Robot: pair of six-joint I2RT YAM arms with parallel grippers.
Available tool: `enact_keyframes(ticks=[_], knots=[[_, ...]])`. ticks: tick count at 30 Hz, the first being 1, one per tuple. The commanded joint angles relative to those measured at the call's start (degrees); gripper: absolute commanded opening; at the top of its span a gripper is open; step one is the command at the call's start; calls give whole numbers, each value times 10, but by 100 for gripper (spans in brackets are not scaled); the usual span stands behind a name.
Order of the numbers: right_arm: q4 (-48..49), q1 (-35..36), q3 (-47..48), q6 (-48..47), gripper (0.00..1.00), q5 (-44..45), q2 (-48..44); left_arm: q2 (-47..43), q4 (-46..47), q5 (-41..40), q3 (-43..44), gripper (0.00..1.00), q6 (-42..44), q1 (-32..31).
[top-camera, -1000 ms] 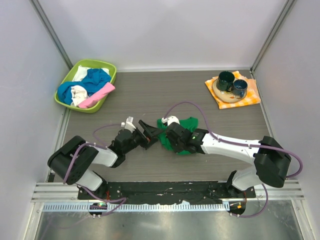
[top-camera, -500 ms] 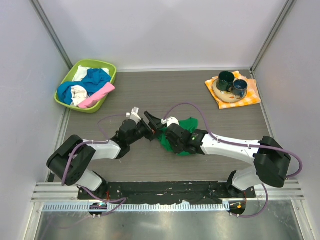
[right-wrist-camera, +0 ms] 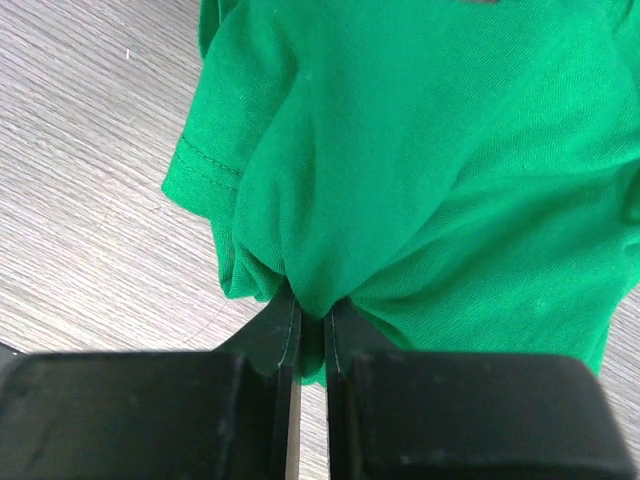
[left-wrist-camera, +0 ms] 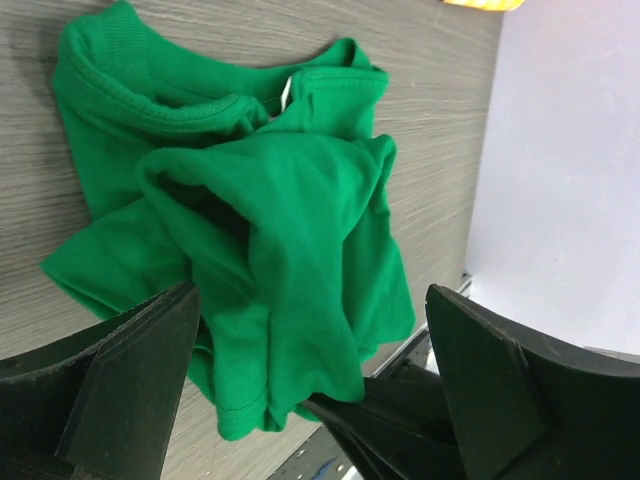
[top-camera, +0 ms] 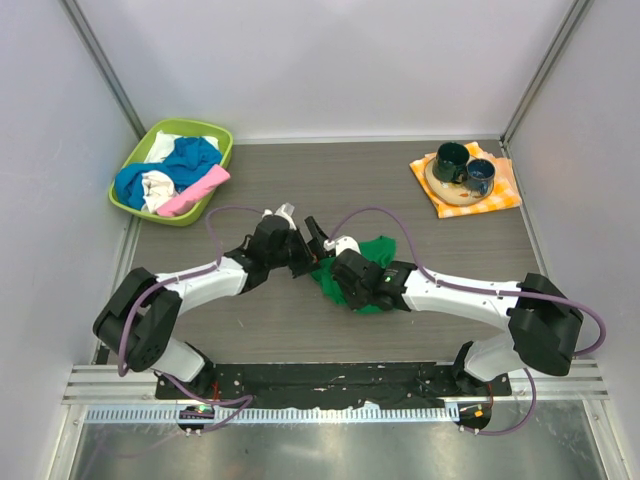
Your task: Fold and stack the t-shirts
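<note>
At far left the basket (top-camera: 140, 148) shows three t-shirts (top-camera: 185, 160) (blue, white, pink). The left gripper (top-camera: 310, 247) has reached in to the one green t-shirt (top-camera: 375, 250) mid-surface, fingers wide, so a second hold looks next. The right gripper (right-wrist-camera: 311, 318) has its fingers pinched on a fold of it. Far right are two mugs (top-camera: 452, 160) on one checkered cloth (top-camera: 500, 195).

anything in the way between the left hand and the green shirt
Nothing visible blocks it. The left hand is open and the green t-shirt lies straight ahead between its fingers. The right hand is shut on a fold at the shirt's edge, close by but not across the path.
</note>
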Motion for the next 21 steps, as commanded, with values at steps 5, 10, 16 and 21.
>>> enact_keyframes(ticks=[5, 10, 16, 21], knots=[[16, 4, -1, -2, 1, -2, -22, 15, -144, 8, 52, 100, 75, -1], [16, 4, 1, -2, 1, -2, -22, 24, -171, 25, 53, 100, 86, -1], [14, 4, 6, -2, 1, 0, -21, 26, -160, 36, 25, 100, 81, -1], [11, 4, 16, -4, 1, -2, -19, 18, -141, 39, -10, 100, 72, -1]])
